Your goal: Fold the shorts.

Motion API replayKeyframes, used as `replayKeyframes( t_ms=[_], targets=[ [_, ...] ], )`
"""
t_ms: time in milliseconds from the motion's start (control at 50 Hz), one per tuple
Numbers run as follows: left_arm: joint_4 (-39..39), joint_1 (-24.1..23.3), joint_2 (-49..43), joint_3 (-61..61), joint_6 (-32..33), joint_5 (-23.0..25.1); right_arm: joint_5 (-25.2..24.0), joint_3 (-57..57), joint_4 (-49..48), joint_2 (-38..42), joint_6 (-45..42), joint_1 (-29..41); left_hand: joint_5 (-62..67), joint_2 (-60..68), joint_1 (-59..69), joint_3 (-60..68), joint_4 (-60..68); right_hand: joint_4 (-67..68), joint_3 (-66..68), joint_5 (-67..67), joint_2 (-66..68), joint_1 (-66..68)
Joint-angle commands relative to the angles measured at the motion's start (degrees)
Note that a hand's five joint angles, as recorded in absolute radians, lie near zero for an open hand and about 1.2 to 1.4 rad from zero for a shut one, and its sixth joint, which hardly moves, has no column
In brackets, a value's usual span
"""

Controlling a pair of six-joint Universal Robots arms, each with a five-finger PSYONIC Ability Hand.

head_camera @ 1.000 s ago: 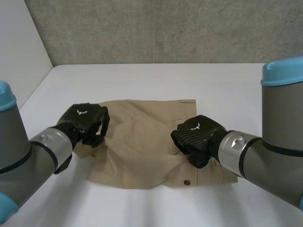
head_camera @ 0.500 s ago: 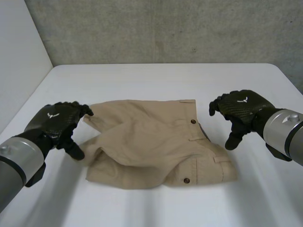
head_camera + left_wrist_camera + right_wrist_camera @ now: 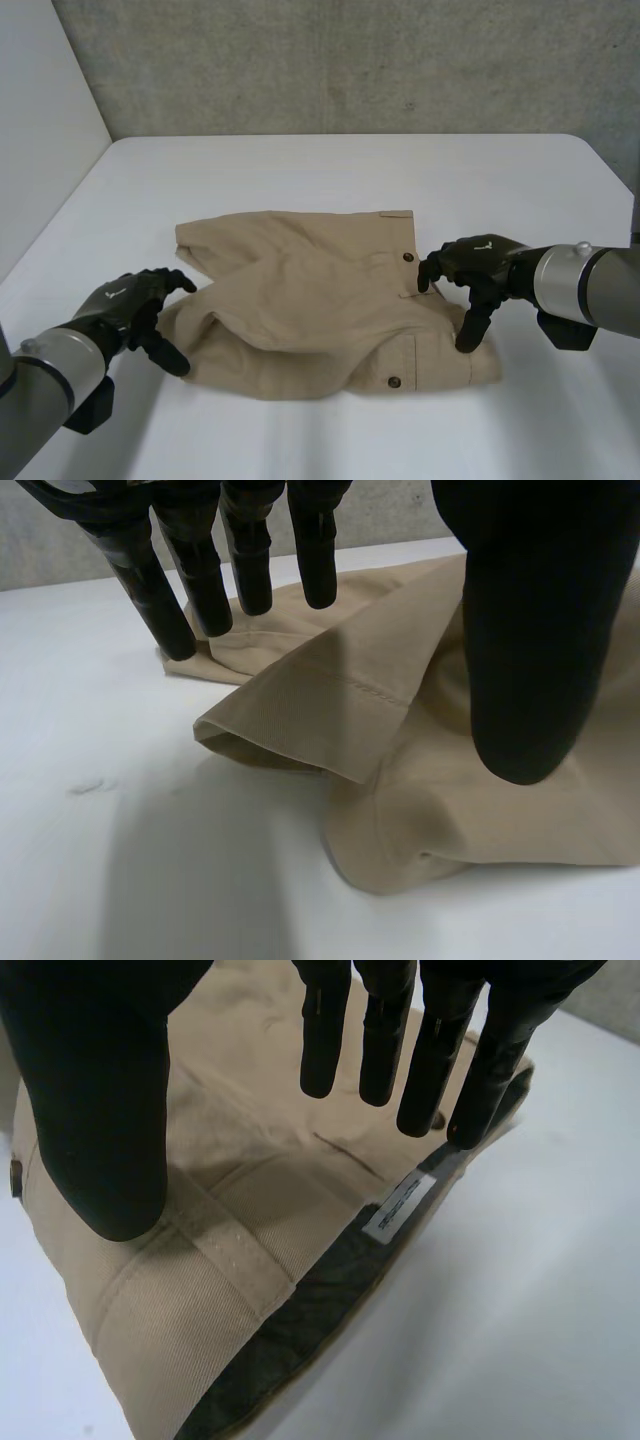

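The left robot hand (image 3: 128,308) is held low toward the desk's left edge, just beside the leg end of the tan shorts (image 3: 300,300). Its fingers (image 3: 160,590) are held straight and spread, with the thumb set well apart from them, so nothing is gripped. A folded hem (image 3: 300,725) is seen under the palm. Whether the cloth is actually touched can't be told, tbh.

The shorts are laid loosely doubled over in the middle of the white desk (image 3: 330,170), a bit nearer its front edge. Two buttons (image 3: 408,257) are shown on their right part.

Toward the right edge, the right robot hand (image 3: 478,262) is held over the waistband (image 3: 225,1250). Its fingers (image 3: 430,1070) are straight and fanned out with the thumb set wide, and nothing is pinched. A dark lining and a small white label (image 3: 398,1207) are exposed at the fingertips.
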Motion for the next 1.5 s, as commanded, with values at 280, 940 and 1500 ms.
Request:
replayKeyframes(
  t_ms=[280, 940, 1500],
  targets=[
    [6.58, -4.40, -6.13, 6.29, 1.01, -4.88, 1.31, -1.86, -3.73, 2.57, -0.31, 0.10, 60.89, 60.59, 59.48, 60.18, 60.86, 54.97, 54.58, 54.90, 54.11, 57.54],
    [-17.07, 2.20, 3.23, 26.06, 10.32, 11.91, 5.96, 0.95, -1.18, -26.82, -11.91, 0.89, 60.89, 60.59, 59.48, 60.18, 60.86, 54.97, 54.58, 54.90, 54.11, 57.54],
    [13.95, -2.46, -15.00, 60.79, 9.53, 0.40, 23.63, -29.81, -35.90, -3.50, -7.70, 8.71, 60.89, 60.59, 59.48, 60.18, 60.86, 54.97, 54.58, 54.90, 54.11, 57.54]
  ],
)
